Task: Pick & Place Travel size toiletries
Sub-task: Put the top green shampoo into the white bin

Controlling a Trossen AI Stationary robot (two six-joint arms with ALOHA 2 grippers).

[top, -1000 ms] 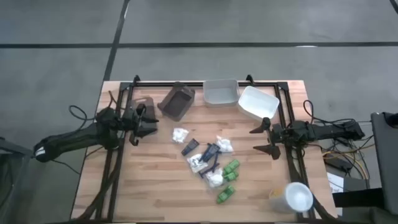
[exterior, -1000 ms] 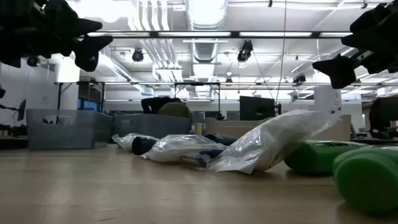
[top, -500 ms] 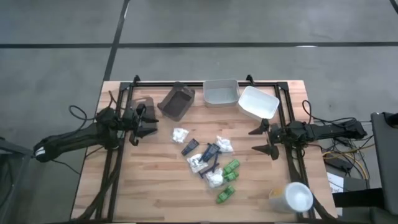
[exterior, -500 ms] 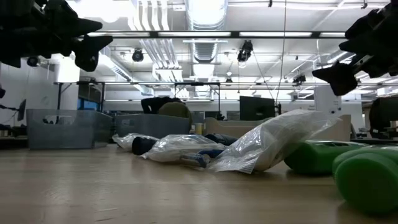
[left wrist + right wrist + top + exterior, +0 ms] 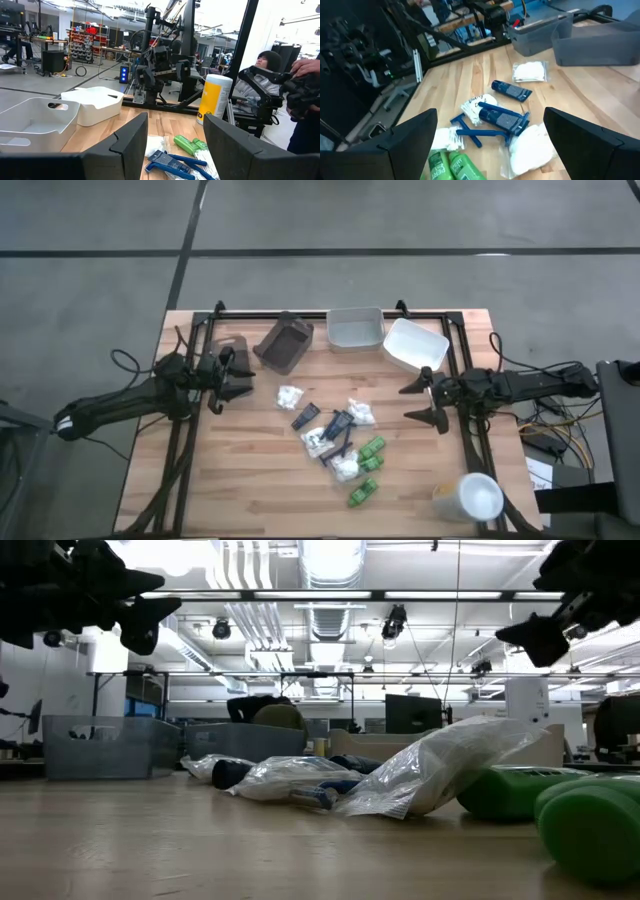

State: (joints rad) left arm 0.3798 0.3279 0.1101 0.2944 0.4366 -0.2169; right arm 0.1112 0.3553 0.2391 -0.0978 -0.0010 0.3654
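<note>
Toiletries (image 5: 340, 442) lie heaped mid-table, untouched: white packets, dark tubes, green bottles (image 5: 367, 465) at the near right end. Right gripper (image 5: 421, 400) hovers spread wide and empty just right of the heap, nearer than the left gripper (image 5: 228, 379), which hangs half open and empty at the table's left. Heap's long axis runs from far-left to near-right; its closest packet (image 5: 360, 412) lies left of the right gripper.
</note>
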